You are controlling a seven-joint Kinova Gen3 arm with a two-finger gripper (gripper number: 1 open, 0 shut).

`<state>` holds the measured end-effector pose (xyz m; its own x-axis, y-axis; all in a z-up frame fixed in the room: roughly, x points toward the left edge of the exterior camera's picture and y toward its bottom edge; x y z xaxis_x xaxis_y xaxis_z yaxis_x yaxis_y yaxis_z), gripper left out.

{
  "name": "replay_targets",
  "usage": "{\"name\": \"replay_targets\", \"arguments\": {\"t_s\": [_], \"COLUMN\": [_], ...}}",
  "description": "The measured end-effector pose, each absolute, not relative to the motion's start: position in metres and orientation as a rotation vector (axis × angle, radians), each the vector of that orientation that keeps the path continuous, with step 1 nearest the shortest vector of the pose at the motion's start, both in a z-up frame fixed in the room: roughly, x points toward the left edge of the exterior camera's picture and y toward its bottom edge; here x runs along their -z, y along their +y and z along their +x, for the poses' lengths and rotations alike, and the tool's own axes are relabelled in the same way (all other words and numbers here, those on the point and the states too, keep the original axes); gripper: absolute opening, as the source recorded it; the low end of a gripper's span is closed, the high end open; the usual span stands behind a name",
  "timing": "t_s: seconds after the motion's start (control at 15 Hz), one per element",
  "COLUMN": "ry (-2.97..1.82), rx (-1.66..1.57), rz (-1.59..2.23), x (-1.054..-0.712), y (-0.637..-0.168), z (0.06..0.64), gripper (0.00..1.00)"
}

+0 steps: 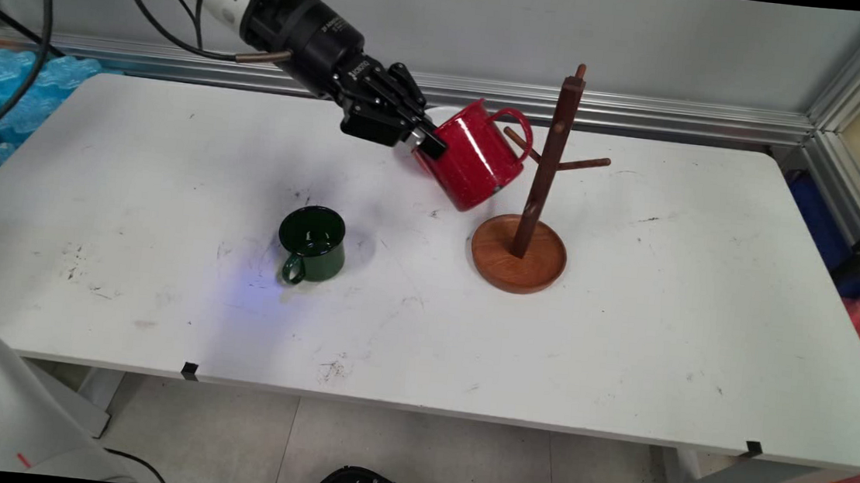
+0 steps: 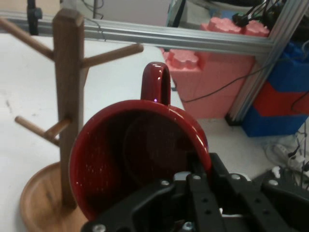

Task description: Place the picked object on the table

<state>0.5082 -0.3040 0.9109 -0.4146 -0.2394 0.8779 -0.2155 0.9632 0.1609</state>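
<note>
Black end effector (image 1: 425, 141), upper centre of frame, clamped on a tilted red enamel mug's (image 1: 474, 161) rim, held off the worktop (image 1: 664, 324) beside a wooden mug tree (image 1: 535, 196).

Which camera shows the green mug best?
The main view: the green mug stands upright on the table, clear of the hand gripping the red mug. The hand view doesn't show it at all.
</note>
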Motion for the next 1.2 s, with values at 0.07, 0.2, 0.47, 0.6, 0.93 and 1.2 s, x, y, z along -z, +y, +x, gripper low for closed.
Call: {"name": "replay_targets", "arguments": {"t_s": [0.07, 0.2, 0.47, 0.6, 0.93, 1.2], "ry": [-2.021, -2.040, -2.093, -2.119, -2.195, -2.256], "rx": [0.022, 0.012, -0.013, -0.023, -0.056, -0.093], "rz": [0.326, 0.329, 0.325, 0.319, 0.302, 0.295], "x": [-0.911, -0.909, -0.904, -0.902, -0.894, -0.889], "y": [-0.304, -0.305, -0.307, -0.307, -0.308, -0.311], "z": [0.511, 0.516, 0.527, 0.531, 0.541, 0.548], "gripper": [0.00, 0.00, 0.00, 0.00, 0.00, 0.00]}}
